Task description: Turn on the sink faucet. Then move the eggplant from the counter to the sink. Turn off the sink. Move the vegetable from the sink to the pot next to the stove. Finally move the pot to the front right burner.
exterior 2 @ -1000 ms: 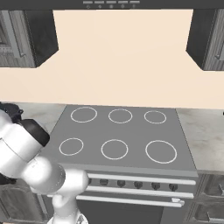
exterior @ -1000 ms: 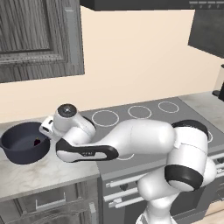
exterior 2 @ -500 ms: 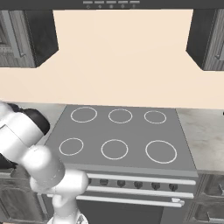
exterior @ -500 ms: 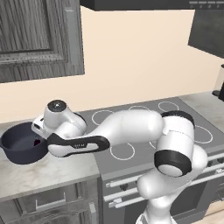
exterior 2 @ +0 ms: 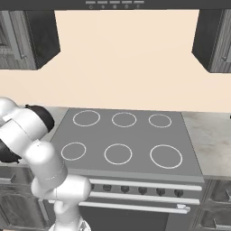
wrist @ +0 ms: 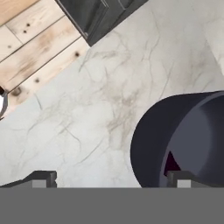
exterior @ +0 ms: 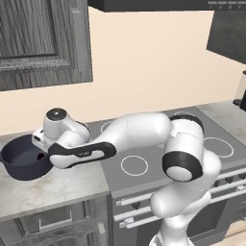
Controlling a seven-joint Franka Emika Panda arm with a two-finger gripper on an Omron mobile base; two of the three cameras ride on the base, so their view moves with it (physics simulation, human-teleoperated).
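Note:
A dark blue-grey pot [exterior: 19,161] stands on the marbled counter [exterior: 53,190] left of the stove [exterior: 144,144]. Inside it shows a sliver of the dark purple eggplant [wrist: 170,164]. My arm reaches left, and its hand [exterior: 48,137] hangs over the pot's right rim. In the hand view my gripper [wrist: 111,178] is open with nothing between the fingers. One fingertip [wrist: 181,177] lies over the pot's [wrist: 175,135] inside, the other over the bare counter [wrist: 87,109] outside its wall. The front right burner [exterior 2: 166,156] is bare. The sink and faucet are out of view.
The stove [exterior 2: 122,135] has several ringed burners and a row of knobs along its front. More counter [exterior 2: 212,140] runs to its right. Dark wood cabinets [exterior: 43,43] hang above the pot. Past the counter's edge, the hand view shows wooden floor [wrist: 35,39].
The arm has swung further left, edging the hand from the pot's right rim slightly further over it. The pot has stayed put and the jaws have stayed open.

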